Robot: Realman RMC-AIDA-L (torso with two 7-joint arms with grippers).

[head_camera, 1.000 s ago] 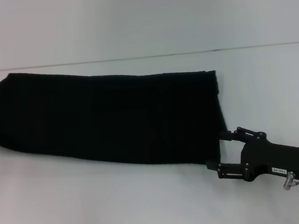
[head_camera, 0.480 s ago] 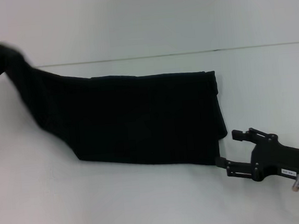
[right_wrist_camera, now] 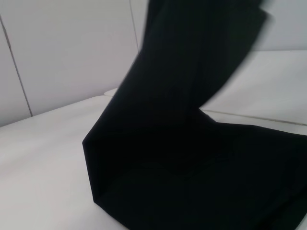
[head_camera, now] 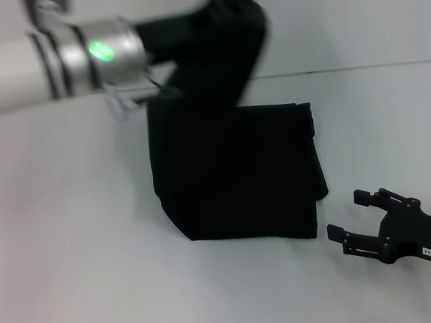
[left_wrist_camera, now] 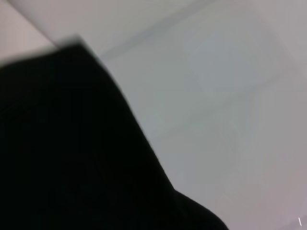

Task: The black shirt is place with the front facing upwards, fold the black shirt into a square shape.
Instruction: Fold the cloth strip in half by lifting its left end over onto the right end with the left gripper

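The black shirt (head_camera: 232, 183) lies on the white table as a narrow folded strip, its right part flat. Its left end is lifted high and hangs from my left gripper (head_camera: 227, 18), above the flat part near the table's far edge. The gripper's fingers are buried in the cloth they carry. My right gripper (head_camera: 346, 214) rests low at the front right, open and empty, a short way off the shirt's near right corner. Black cloth fills much of the left wrist view (left_wrist_camera: 72, 158). In the right wrist view the shirt (right_wrist_camera: 192, 158) rises from the table in a tall fold.
The white table (head_camera: 75, 279) stretches left and front of the shirt. A pale wall (head_camera: 353, 13) stands behind the table's far edge. My left forearm (head_camera: 78, 56) crosses the upper left of the head view.
My left arm has lifted the shirt's left end and swung it rightward over the flat part. The right gripper has drawn back from the shirt's corner toward the front right.
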